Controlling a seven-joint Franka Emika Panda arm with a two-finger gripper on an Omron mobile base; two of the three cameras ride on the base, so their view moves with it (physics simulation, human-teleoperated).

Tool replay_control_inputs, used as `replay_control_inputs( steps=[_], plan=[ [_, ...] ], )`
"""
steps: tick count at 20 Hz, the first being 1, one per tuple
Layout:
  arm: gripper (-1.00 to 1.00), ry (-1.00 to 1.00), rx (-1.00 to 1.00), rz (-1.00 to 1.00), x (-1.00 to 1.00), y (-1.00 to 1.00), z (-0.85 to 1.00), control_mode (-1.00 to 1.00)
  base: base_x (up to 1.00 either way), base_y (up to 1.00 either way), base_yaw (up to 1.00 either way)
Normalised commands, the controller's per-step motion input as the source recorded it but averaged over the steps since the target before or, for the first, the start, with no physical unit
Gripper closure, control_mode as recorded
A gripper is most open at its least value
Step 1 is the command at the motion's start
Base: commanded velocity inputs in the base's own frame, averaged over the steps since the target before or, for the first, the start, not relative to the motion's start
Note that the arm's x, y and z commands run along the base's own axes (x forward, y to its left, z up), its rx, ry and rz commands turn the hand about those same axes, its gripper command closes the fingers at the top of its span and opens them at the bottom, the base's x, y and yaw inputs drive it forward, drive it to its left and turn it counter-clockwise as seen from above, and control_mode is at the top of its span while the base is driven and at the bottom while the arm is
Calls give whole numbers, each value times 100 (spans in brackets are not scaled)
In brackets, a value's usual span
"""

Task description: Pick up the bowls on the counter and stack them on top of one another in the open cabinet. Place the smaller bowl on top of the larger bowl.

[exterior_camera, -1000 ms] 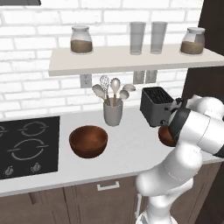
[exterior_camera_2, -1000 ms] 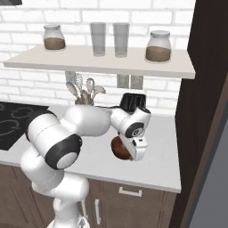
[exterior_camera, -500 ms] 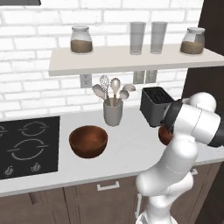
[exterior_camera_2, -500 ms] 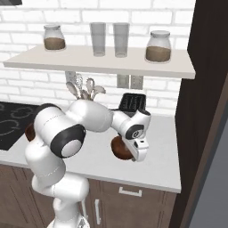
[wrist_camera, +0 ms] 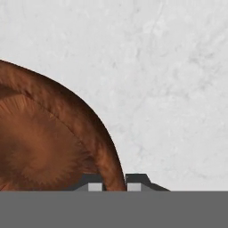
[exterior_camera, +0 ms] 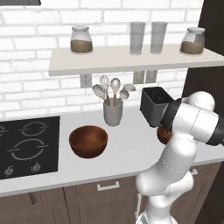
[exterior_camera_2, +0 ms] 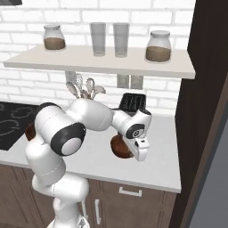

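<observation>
**Gripper astride the small bowl's rim at the right end of the counter**

From the hand camera I see my gripper set over the rim of the smaller bowl: one dark fingertip sits inside the wall and the other outside, with the brown rim passing between them. The tips look pressed close to the wall on both sides, so I read the fingers as clamped on that rim. The bowl's hollow takes up the lower left of that view, and pale marbled counter lies beyond it.

In the right base view the hand points down at the smaller bowl, whose brown side shows just left of the white hand, low over the counter. I cannot tell from here whether the bowl rests on the worktop or is raised off it. In the left base view the arm's bulk hides most of it; a sliver of the smaller bowl shows beside the forearm, just in front of the black toaster.

The larger bowl stands upright on the counter, well apart from the small one, to its left, between the black cooktop and the grey utensil cup holding spoons and a whisk.

Above, the open cabinet runs along the white brick wall. On it stand two lidded jars with brown contents, one at each end, and two tall clear glasses side by side between them.
</observation>
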Motion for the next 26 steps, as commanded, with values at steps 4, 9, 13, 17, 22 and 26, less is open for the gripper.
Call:
replay_control_inputs(
  steps=[4,9,13,17,22,26],
  plan=[
    [100,-3,0,0,-6,0,8,-100,0,0,0],
    [100,-10,0,1,-57,6,71,-100,0,0,0],
    [100,-4,0,9,-78,29,94,-100,0,0,0],
    [100,0,0,18,-49,88,84,-100,0,0,0],
    [100,-3,0,18,-15,100,53,-100,0,0,0],
    [100,-13,0,17,0,100,21,-100,0,0,0]
  ],
)
